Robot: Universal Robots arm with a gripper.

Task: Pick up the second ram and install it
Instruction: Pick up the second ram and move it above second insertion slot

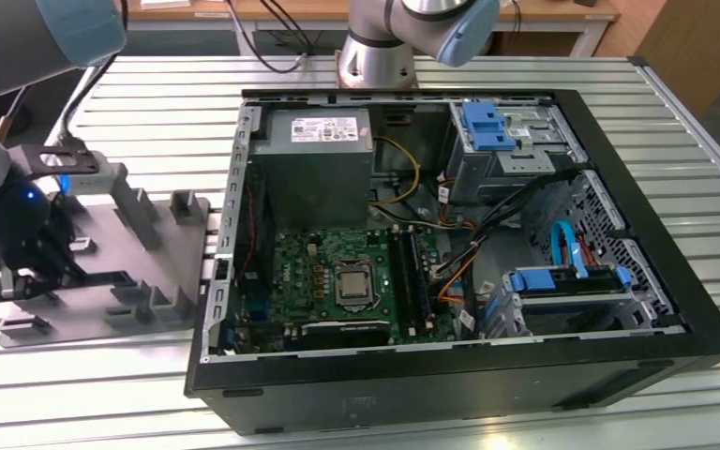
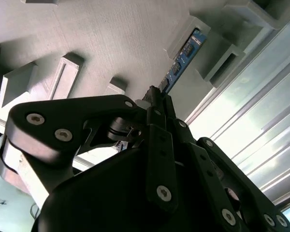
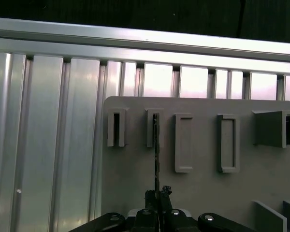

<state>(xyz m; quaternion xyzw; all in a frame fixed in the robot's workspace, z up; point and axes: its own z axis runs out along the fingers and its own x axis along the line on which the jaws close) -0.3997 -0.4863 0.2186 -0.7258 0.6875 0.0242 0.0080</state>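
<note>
The second ram (image 2: pixel 184 54) is a thin board with black chips, standing on edge in a slot of the grey holder plate (image 2: pixel 111 38). In the first wrist view the ram (image 3: pixel 156 145) shows edge-on as a dark line running from a slot toward my fingers. My gripper (image 2: pixel 157 99) is shut on its near end, one finger on each face, as the first wrist view of the gripper (image 3: pixel 158 194) also shows. In the exterior view my gripper (image 1: pixel 20 279) is low over the holder plate (image 1: pixel 172 258) at that view's left.
An open computer case (image 1: pixel 660 309) lies to the exterior view's right of the plate, with a green motherboard (image 1: pixel 322 258), long black slots (image 1: pixel 408 277), loose cables and blue drive brackets. A second arm's base (image 1: pixel 379 52) stands behind the case. Everything rests on a slatted metal table (image 1: pixel 110 394).
</note>
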